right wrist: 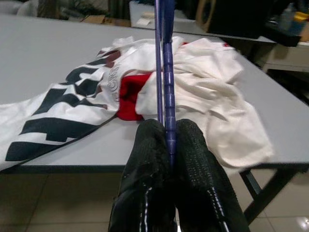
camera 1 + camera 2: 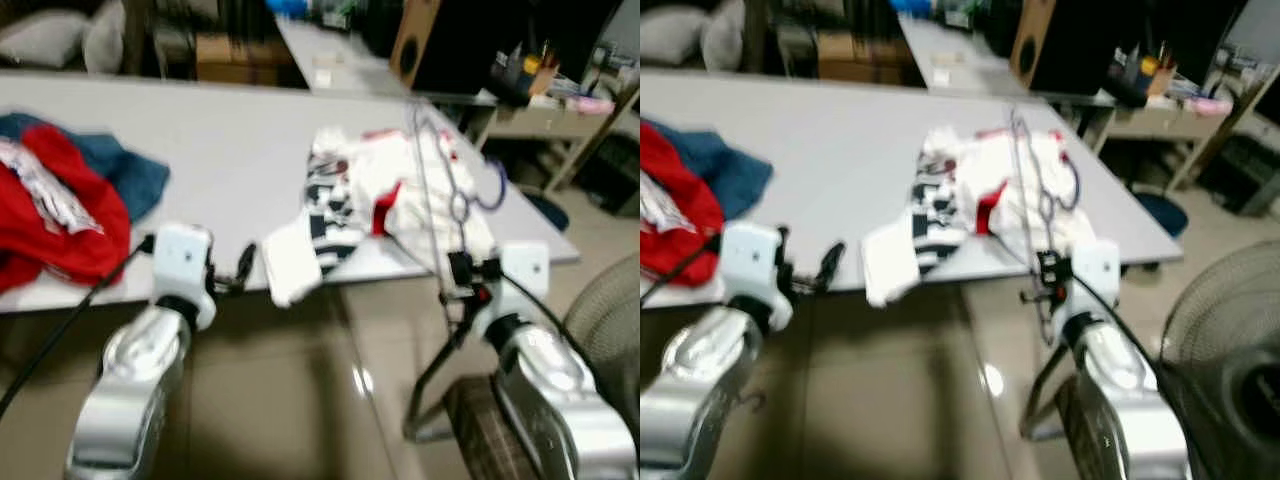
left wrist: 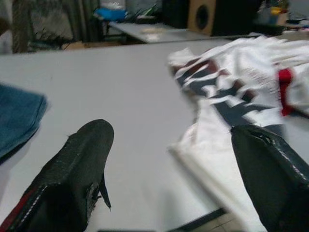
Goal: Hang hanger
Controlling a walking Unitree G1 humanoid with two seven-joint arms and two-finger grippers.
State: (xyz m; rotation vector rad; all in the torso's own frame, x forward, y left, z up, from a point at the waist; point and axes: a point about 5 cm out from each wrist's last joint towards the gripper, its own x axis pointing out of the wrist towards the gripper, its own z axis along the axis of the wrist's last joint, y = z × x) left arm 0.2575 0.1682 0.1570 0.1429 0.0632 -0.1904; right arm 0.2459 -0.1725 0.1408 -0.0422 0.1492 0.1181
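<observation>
Right hand [image 1: 166, 145] clamps hanger [image 1: 164, 72] above white shirt [image 1: 203, 92].

Thin blue-purple wire hanger [image 2: 440, 180], right of frame centre, standing upright over the white shirt, lower end pinched in black fingertips [image 1: 190, 145].

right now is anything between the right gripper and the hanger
Nothing is: the right gripper is already shut on the hanger, which rises above the white garment on the table. The left gripper is open.
</observation>
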